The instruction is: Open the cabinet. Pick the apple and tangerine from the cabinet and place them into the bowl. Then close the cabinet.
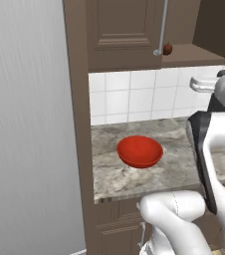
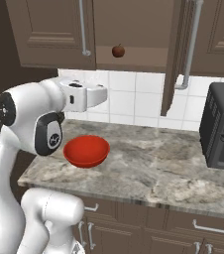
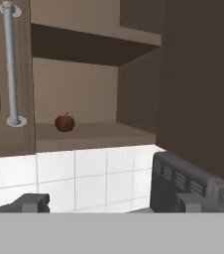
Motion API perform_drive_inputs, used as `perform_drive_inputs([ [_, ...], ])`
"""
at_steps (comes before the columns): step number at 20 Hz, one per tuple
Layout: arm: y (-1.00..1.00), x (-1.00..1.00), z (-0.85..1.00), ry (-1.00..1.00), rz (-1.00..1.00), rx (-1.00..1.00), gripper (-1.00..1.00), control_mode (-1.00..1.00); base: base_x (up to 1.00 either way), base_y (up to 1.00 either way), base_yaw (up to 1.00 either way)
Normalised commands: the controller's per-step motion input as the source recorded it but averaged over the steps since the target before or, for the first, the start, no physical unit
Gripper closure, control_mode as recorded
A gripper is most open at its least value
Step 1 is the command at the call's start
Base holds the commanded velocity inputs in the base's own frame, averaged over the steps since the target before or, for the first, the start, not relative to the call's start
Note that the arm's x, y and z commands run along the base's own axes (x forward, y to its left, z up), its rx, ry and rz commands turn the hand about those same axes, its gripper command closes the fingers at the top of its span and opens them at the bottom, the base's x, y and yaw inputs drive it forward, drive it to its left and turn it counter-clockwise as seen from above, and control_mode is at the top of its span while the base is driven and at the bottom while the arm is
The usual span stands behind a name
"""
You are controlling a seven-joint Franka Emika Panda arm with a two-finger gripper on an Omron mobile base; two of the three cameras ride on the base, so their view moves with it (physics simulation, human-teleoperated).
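Cabinet (image 2: 178, 54) door open, apple (image 3: 64, 122) mid-left on shelf, bowl (image 2: 86, 151) empty; my gripper (image 3: 111, 202) released, holding nothing.

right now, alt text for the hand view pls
A dark red apple sits alone on the lower shelf of the open cabinet, beside the closed left door's silver handle. White wall tiles lie below, a dark appliance at lower right, and the open tool's fingertips at the bottom.
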Motion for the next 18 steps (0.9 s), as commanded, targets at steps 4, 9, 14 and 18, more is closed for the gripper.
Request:
perform_drive_inputs([
  [4, 0.58, -0.07, 0.48, 0.0, 0.37, 0.04, -1.0, -1.0, 0.0, 0.0, 0.0],
  [9, 0.58, 0.0, 0.37, 0.0, 0.26, 0.02, -1.0, -1.0, 0.0, 0.0, 0.0],
  [14, 0.29, 0.0, 0.03, -0.03, 0.02, 0.03, -1.0, -1.0, 0.0, 0.0, 0.0],
  [18, 0.02, 0.0, -0.04, -0.03, 0.0, 0.12, -1.0, -1.0, 0.0, 0.0, 0.0],
])
